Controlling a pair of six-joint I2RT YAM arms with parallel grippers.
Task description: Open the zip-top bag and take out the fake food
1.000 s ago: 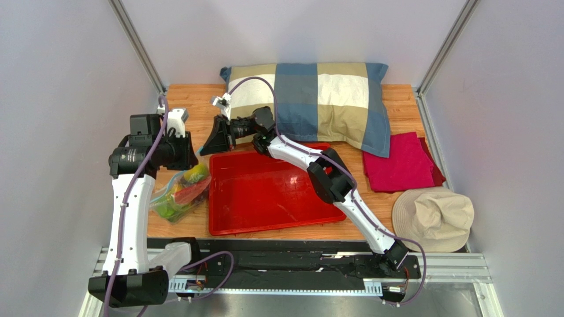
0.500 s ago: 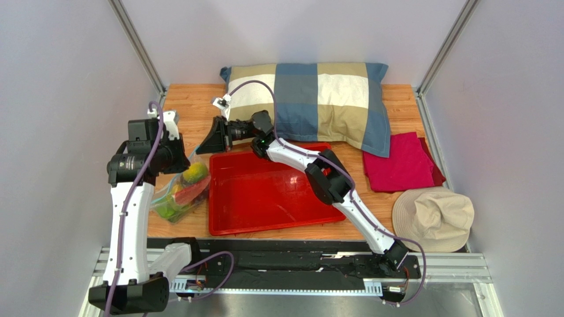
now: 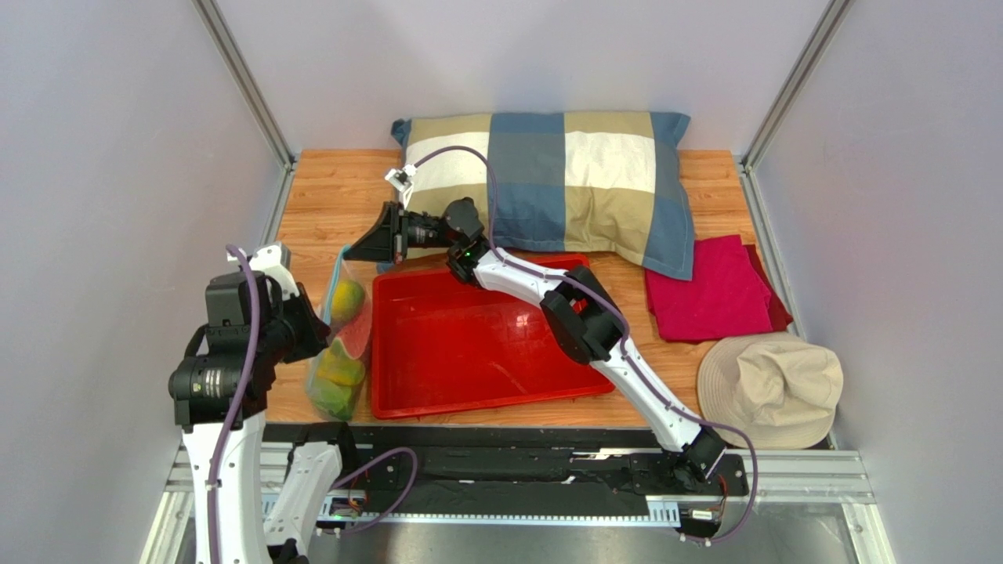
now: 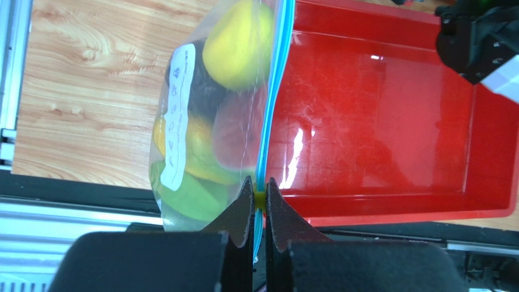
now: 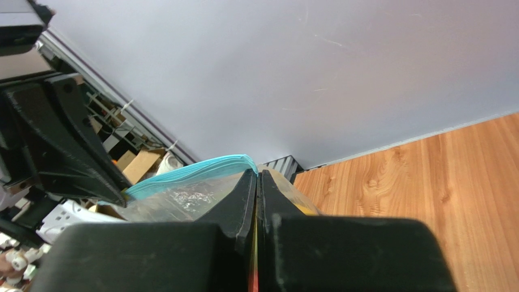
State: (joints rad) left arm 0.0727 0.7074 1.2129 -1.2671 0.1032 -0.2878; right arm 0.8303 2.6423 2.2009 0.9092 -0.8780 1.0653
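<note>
Well, from the top external view we see the zip-top bag [image 3: 333, 353] held lengthwise between the two grippers. It is just beside the left wall of the red tray [image 3: 495, 405], over the wooden table [image 3: 330, 194]. The left gripper [image 3: 316, 341] meets the bag toward its near end and the right gripper [image 3: 353, 252] its far end. Yellow and green fake food [image 3: 341, 374] shows through the plastic. A checked pillow [image 3: 553, 176] lies along the far edge, with a red cloth [image 3: 706, 291] and a beige hat [image 3: 771, 388] right of the tray.

From the left wrist we look along the bag's blue-green zip strip [image 4: 274, 103]. The left gripper's fingers are pressed together on it, with only a sliver of strip between them. The bag bulges to the left of the strip and has a white label [image 4: 180, 121] on its side. A round yellow fruit sits at the far end, with dark, orange and green pieces nearer us.

From the right wrist the jaws stand tight together and the strip curves off left from the fingertips. We take it they pinch the bag's edge, though the contact itself is hidden.
</note>
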